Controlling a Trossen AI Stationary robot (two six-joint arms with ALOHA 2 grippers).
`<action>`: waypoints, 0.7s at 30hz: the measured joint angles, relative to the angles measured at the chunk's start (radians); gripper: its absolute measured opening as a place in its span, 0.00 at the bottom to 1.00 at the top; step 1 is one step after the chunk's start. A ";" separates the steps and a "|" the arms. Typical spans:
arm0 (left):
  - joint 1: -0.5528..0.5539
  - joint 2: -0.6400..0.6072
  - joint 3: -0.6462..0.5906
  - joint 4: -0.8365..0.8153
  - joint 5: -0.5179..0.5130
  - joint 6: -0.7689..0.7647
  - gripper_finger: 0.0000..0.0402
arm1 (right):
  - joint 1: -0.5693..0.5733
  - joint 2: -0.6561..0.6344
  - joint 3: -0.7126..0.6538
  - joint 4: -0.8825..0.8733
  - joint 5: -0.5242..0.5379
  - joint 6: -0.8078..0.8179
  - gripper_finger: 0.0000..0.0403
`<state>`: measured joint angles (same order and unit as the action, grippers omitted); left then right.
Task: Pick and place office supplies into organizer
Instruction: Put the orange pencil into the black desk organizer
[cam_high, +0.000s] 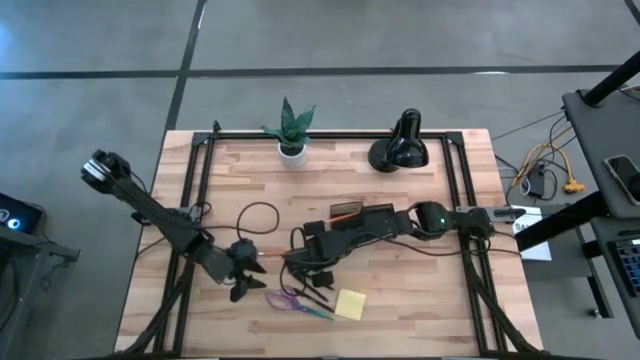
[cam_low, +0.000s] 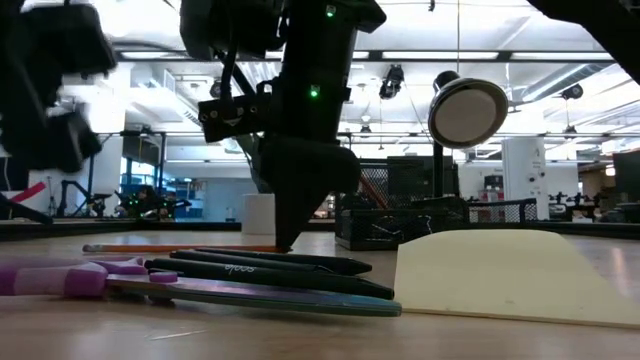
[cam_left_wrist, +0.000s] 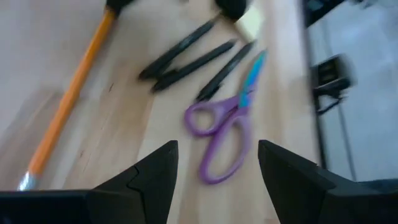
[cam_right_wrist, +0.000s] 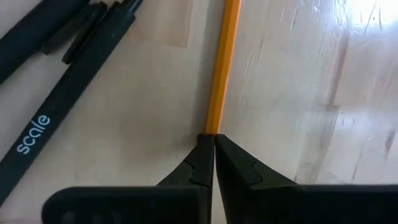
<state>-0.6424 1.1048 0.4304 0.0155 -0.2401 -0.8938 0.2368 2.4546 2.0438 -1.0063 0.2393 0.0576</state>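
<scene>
The pale butcher-block table (cam_high: 400, 300) fills the middle of the high view, grain running in long strips, and my two dark arms angle in from either side. At centre sits the organizer (cam_high: 358, 216), a smoky rectangular box partly under my right arm. My right gripper (cam_right_wrist: 213, 142) is down at the table in the lower middle of the high view, its wedge-shaped fingers clenched tip to tip around the end of a thin orange pencil (cam_right_wrist: 221, 68), a glossy hexagonal stick running to the top of the right wrist view. My left gripper (cam_left_wrist: 214, 165) hovers at lower left of the high view, its matte black fingers released and part open. Between them in the left wrist view lie the scissors (cam_left_wrist: 224, 127): purple plastic loops, shiny blue-tinted blades. Just beside those, three slim black pens (cam_left_wrist: 186, 53) lie fanned near each other, one printed "scale" in the right wrist view. The square yellow sticky pad (cam_high: 350, 304) lies flat at lower centre of the high view, near the scissor tips.
</scene>
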 joint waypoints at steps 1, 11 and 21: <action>0.001 -0.032 0.000 -0.004 -0.006 0.020 0.51 | -0.002 0.000 0.000 0.001 -0.001 0.005 0.02; 0.001 -0.243 -0.036 -0.335 -0.082 0.091 0.51 | -0.005 0.002 -0.002 0.024 -0.009 0.036 0.02; 0.001 -0.270 -0.089 -0.364 -0.031 0.123 0.51 | -0.013 -0.001 -0.042 0.072 -0.073 0.038 0.02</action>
<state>-0.6411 0.8347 0.3412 -0.3488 -0.2714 -0.7711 0.2237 2.4535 2.0021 -0.9339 0.1664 0.0952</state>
